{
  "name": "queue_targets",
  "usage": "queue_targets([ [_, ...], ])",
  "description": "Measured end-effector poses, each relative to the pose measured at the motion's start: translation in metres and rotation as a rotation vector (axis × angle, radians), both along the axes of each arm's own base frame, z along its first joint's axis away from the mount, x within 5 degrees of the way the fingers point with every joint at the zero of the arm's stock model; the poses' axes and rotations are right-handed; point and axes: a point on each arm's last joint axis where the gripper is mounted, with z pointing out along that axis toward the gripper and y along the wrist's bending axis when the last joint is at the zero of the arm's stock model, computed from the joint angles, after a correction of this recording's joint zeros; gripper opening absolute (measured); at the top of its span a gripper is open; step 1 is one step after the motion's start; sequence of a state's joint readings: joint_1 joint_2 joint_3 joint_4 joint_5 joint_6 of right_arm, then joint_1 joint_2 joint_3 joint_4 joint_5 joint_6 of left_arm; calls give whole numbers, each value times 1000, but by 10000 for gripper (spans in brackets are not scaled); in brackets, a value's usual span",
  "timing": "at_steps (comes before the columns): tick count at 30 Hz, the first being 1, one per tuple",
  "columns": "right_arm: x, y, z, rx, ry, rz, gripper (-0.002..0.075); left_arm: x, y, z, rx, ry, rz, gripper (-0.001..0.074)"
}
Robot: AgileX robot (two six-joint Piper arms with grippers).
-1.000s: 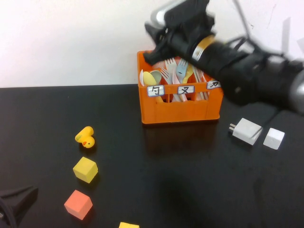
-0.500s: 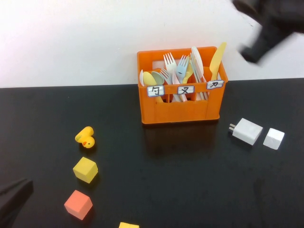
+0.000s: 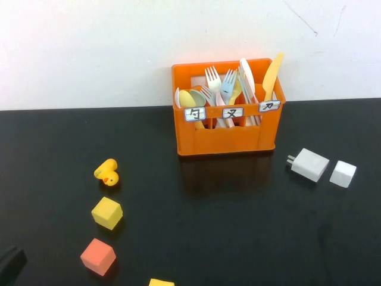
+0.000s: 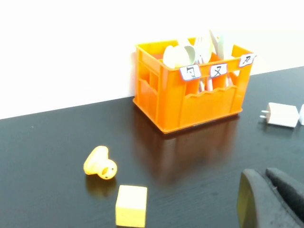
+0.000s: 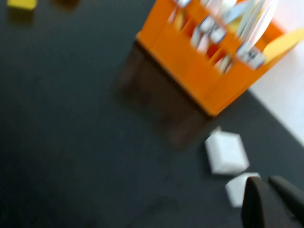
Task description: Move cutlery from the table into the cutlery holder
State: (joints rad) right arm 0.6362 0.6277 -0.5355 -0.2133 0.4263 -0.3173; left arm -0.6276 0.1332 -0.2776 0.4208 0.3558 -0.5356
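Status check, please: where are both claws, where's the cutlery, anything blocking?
Left claw shut, parked low, near table edge. Right claw shut, empty, above the white blocks. Yellow knife and mint spoon in orange crate. Nothing blocking.

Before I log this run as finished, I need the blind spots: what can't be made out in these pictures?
- Lower parts of the cutlery: hidden by the cutlery holder walls, every view.
- Pale yellow knife: only its top shows, high view.
- Label characters: too small to read.
- Right gripper: out of the high view; wrist view blurred, shut.
- Left gripper: cut by the frame edge, shut, holding nothing.
- Yellow block: cut off at the bottom.
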Motion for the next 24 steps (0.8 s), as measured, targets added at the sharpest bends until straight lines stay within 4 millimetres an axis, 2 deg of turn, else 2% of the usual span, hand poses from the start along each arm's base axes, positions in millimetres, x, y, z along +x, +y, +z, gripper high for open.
queue_targets([
  [4, -25, -17, -27, 49, -10, -2, -2, 1, 0, -2, 24, -9, 6, -1],
  [10, -47, -34, -42, 80, -28, -14, -2, 1, 1, -3, 30, 0, 12, -1],
  [15, -54, -38, -51, 60, 55, -27, -2, 1, 3, -6, 31, 41, 32, -1],
  [24, -55, -38, -53, 64, 79, -26, -2, 1, 3, -7, 36, 53, 38, -1],
])
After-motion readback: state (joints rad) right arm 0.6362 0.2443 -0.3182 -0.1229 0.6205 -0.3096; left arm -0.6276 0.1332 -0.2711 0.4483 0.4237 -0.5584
